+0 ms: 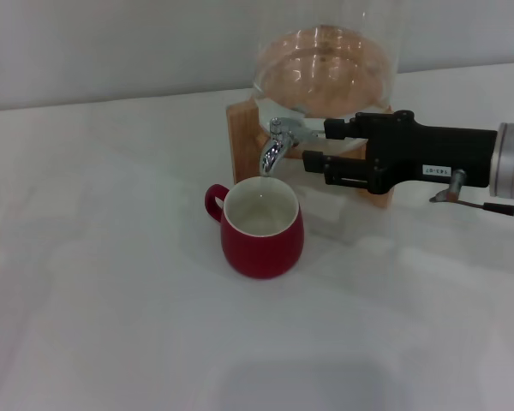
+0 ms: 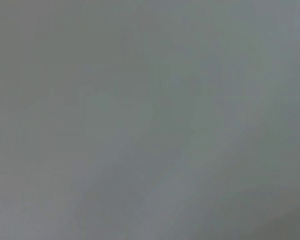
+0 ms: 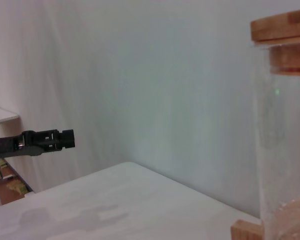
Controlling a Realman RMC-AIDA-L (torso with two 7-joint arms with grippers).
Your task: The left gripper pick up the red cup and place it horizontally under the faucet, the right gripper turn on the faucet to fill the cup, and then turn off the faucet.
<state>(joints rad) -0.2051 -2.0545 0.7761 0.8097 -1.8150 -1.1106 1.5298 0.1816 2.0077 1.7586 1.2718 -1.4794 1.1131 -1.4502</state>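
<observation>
The red cup (image 1: 262,229) stands upright on the white table, its white inside facing up and its loop handle pointing left. Just above its rim hangs the spout of the chrome faucet (image 1: 274,152). My right gripper (image 1: 317,144) reaches in from the right at faucet height. It is open, with the upper finger touching the end of the short lever (image 1: 304,130) and the lower finger below it. My left gripper (image 3: 70,139) is outside the head view and appears only far off in the right wrist view. The left wrist view holds just a grey surface.
The faucet sits on a glass dispenser (image 1: 325,68) holding brownish liquid, which rests on a wooden stand (image 1: 240,137). The white table (image 1: 111,300) stretches to the left and the front of the cup. A pale wall lies behind.
</observation>
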